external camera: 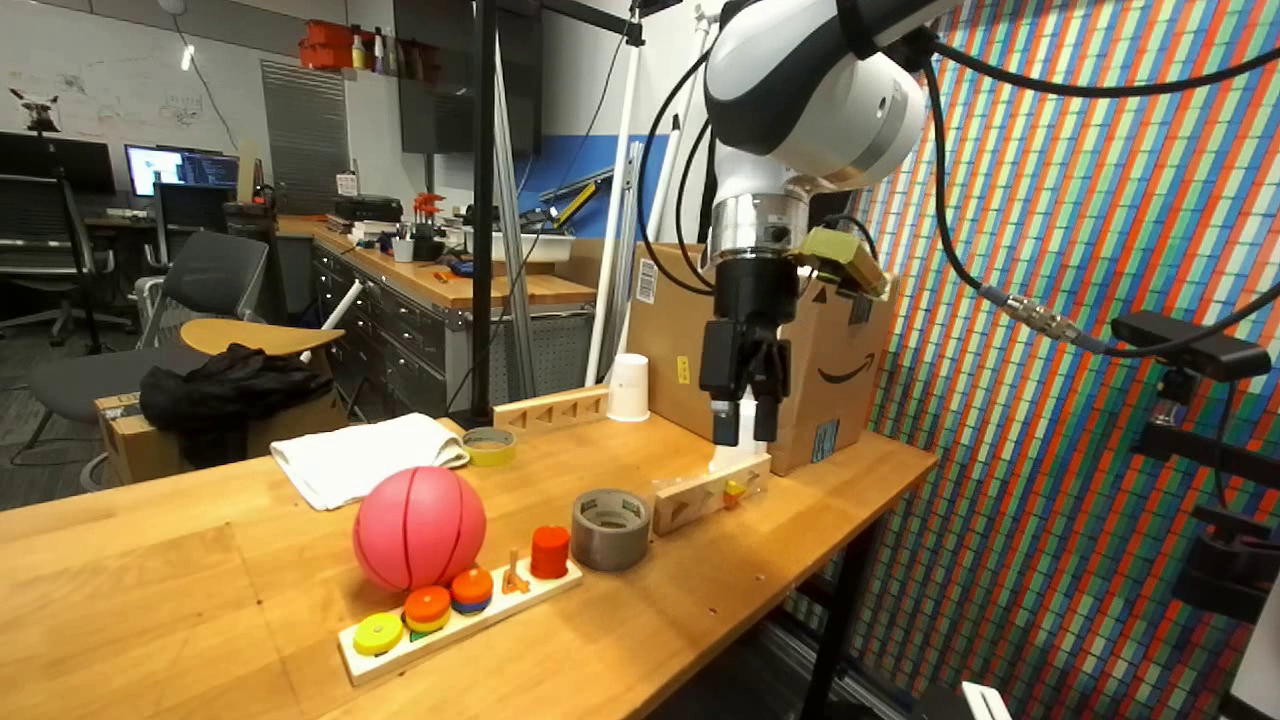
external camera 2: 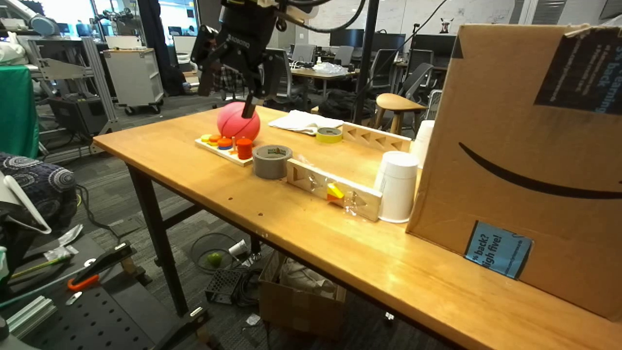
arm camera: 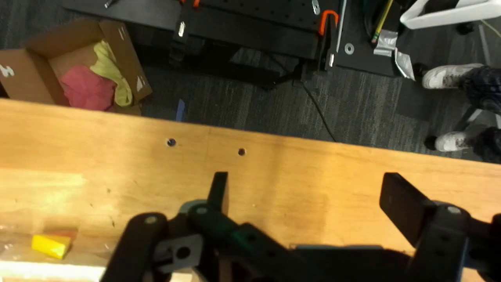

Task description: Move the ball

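In an exterior view we see a broad stretch of bare wood on the counter point(external camera: 140, 590), to the left of the ball point(external camera: 420, 528). The ball sits in from the edges, with a pale peg board point(external camera: 480, 618) just beside it on the near side; we cannot tell whether they touch. The claw point(arm camera: 307, 192) hangs in the air, well apart from the ball, its fingers point(arm camera: 407, 207) spread wide. Between them the wrist view gives us bare wood, and past the counter's edge, dark floor point(arm camera: 219, 105).

We count two tape rolls, a grey roll point(external camera: 591, 545) and a yellow roll point(external camera: 489, 455); two rails, a near rail point(external camera: 708, 495) and a far rail point(external camera 2: 376, 138); two white cups point(external camera 2: 398, 187); one box point(external camera 2: 510, 121); one cloth point(external camera: 370, 460). The peg board carries four piles of discs point(external camera: 427, 607) and one orange figure 4 point(external camera: 514, 580).

The ball is pinkish-red, with dark curved seams. Both rails are pale wood cut with triangles, with crinkled clear film point(external camera 2: 352, 210) and a yellow block point(external camera 2: 334, 191) at the near one. The box is brown cardboard, flat-sided; the cloth is white and folded.
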You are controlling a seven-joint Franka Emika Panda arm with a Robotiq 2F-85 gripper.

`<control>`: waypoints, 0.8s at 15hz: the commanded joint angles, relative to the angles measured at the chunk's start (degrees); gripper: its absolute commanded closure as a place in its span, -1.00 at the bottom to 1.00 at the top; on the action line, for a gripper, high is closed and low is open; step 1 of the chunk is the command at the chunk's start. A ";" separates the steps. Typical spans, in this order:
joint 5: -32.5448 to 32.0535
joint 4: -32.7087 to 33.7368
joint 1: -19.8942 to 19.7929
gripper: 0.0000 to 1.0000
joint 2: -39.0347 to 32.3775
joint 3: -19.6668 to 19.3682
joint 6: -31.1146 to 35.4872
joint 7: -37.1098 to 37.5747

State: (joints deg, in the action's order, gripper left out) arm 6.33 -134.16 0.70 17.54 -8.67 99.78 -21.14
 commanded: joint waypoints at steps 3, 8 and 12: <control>9.29 -1.88 2.73 -1.00 1.19 3.24 11.58 -2.57; 18.03 -3.46 6.97 -1.00 0.84 7.38 20.67 -2.05; 16.85 -5.21 10.65 -1.00 1.55 11.93 28.25 -2.68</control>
State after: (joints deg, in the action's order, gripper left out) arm 23.23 -137.75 9.22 17.57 0.87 122.96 -22.58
